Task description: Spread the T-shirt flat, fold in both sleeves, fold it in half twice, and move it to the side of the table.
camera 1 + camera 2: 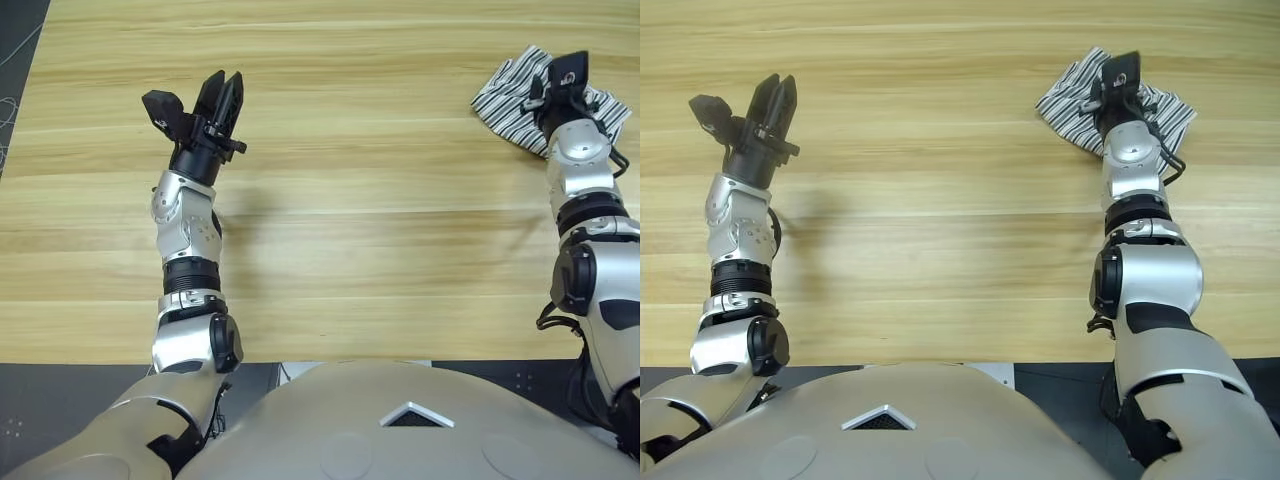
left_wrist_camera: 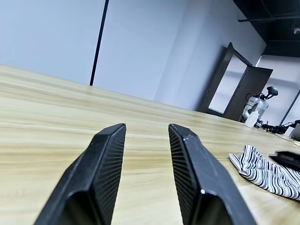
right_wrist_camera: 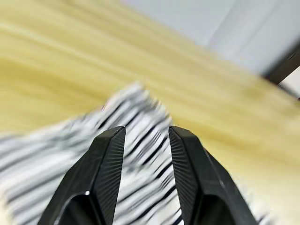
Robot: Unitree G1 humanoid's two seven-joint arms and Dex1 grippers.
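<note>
The bunched black-and-white striped cloth T-shirt [image 1: 505, 95] lies toward the pale wooden table's [image 1: 380, 200] far right corner, seemingly delivered, so the right gripper [image 3: 146, 129], parted and empty over it, should lift clear, while the left gripper [image 2: 146, 129] gapes empty.

Silver arms [image 1: 185, 215], ribbed black hands [image 2: 146, 127] [image 3: 146, 127]

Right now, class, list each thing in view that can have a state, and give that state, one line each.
T-shirt: in a compact bundle, not spread flat, at the right side of the table.
left tool: open, holding nothing.
right tool: open, over the T-shirt.
door: standing open.
</note>
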